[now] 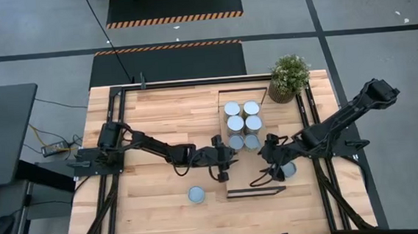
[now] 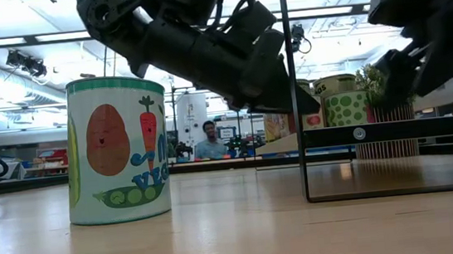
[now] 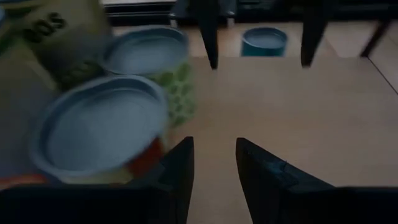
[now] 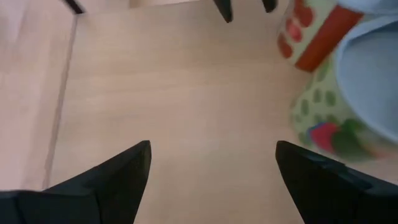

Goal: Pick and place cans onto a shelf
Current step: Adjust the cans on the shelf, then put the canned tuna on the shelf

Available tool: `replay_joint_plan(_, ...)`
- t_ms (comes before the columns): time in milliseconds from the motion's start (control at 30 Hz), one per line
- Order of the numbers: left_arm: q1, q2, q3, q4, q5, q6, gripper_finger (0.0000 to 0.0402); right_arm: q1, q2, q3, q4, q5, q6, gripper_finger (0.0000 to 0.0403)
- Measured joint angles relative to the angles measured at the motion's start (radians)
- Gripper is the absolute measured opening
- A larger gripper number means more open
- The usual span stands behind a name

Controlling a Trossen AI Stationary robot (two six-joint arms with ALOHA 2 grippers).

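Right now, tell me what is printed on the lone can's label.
Vegetables on white: potato, carrot, green peas, on the lone can; clearest in the low view.

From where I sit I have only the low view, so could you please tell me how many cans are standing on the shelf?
Observer: Six cans, two rows of three, on the shelf, by the high view.
Operator: Thank you. Is the left tool holding anything?
Observer: No. Its wrist view shows the left tool slightly open, with nothing between its fingers.
Operator: And is there a loose can besides the big one in front of me?
Observer: Yes. A second loose can stands on the table right beside the right tool, which is wide open and empty.
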Motion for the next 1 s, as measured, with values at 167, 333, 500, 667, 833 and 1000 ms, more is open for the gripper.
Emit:
replay_joint_plan(167, -0.027, 0.000, 0.000, -0.047, 0.008, 0.040, 0.0126, 0.024, -0.020, 0.032, -0.155, -0.019, 0.045, 0.0352)
replay_joint_plan(333, -0.039, -0.002, 0.000, -0.105, 0.008, 0.049, 0.0126, 0.027, -0.048, 0.049, -0.271, -0.091, 0.106, 0.0352)
replay_joint_plan(500, -0.044, -0.004, 0.000, -0.142, 0.018, 0.034, 0.0126, 0.072, -0.066, 0.049, -0.347, -0.148, 0.172, 0.0352)
replay_joint_plan(667, -0.044, -0.005, 0.000, -0.152, 0.018, 0.026, 0.0126, 0.169, -0.055, 0.049, -0.399, -0.118, 0.253, 0.0352)
replay_joint_plan(833, -0.044, -0.005, 0.000, -0.155, 0.018, 0.027, 0.0126, 0.248, -0.030, 0.049, -0.440, -0.063, 0.307, 0.0352)
replay_joint_plan(1000, -0.044, -0.005, 0.000, -0.155, 0.019, 0.026, 0.0126, 0.292, 0.021, 0.049, -0.456, -0.059, 0.309, 0.0352)
